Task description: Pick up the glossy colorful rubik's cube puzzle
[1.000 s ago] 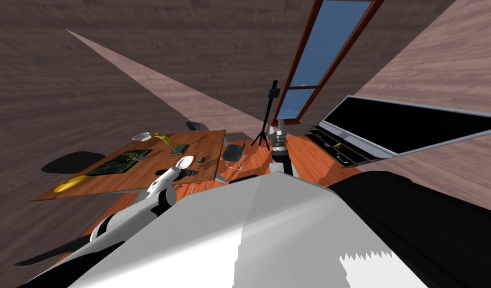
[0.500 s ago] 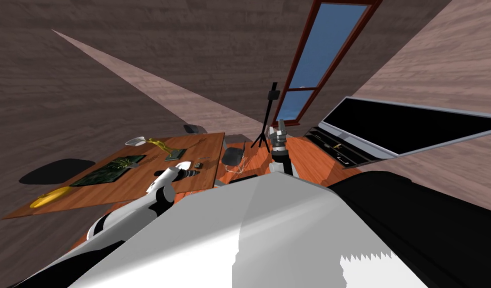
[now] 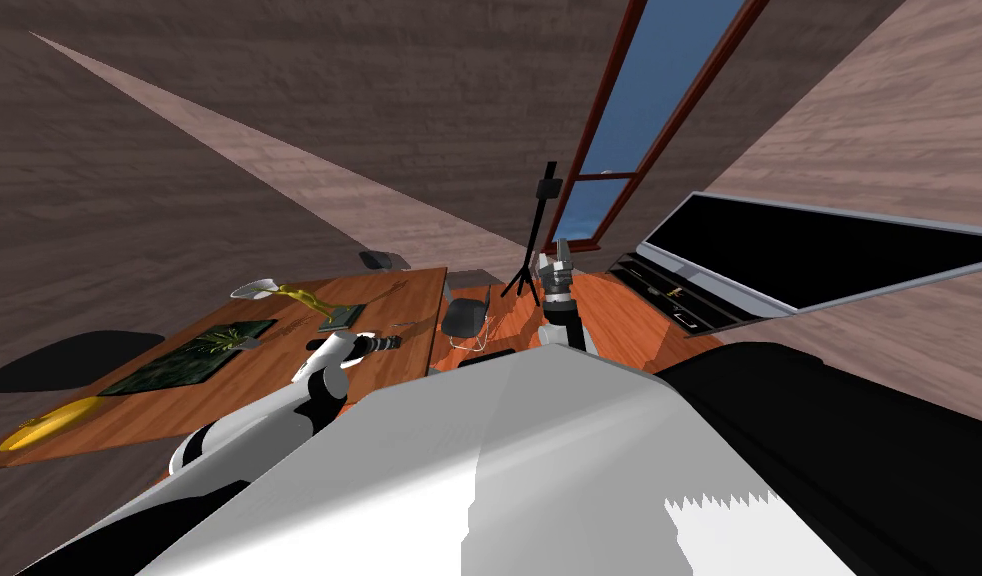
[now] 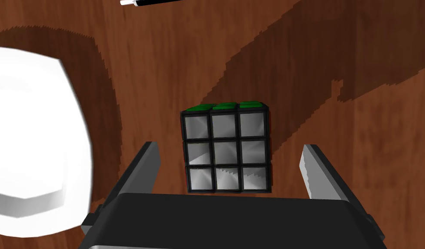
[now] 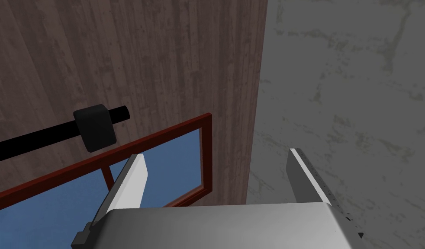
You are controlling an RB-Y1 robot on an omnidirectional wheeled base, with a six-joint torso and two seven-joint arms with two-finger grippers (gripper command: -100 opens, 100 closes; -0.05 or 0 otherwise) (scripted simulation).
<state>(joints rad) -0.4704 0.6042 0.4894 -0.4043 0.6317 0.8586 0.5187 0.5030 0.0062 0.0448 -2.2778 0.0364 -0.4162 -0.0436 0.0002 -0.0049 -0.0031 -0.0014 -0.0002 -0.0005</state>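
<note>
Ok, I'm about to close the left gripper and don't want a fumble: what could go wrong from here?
1. The left gripper is open over the Rubik's cube, but its fingers seem to reach only partway along the cube's sides; a shallow pinch might slip.
2. The white dish lies close beside one finger; any sideways drift could nudge it.

White dish point(image 4: 34, 142) — cropped (picture's edge)

I note the rubik's cube point(image 4: 226, 149): grey squares, black grid, green on one side. The table point(image 4: 337, 151) is reddish-brown woodgrain.
</note>
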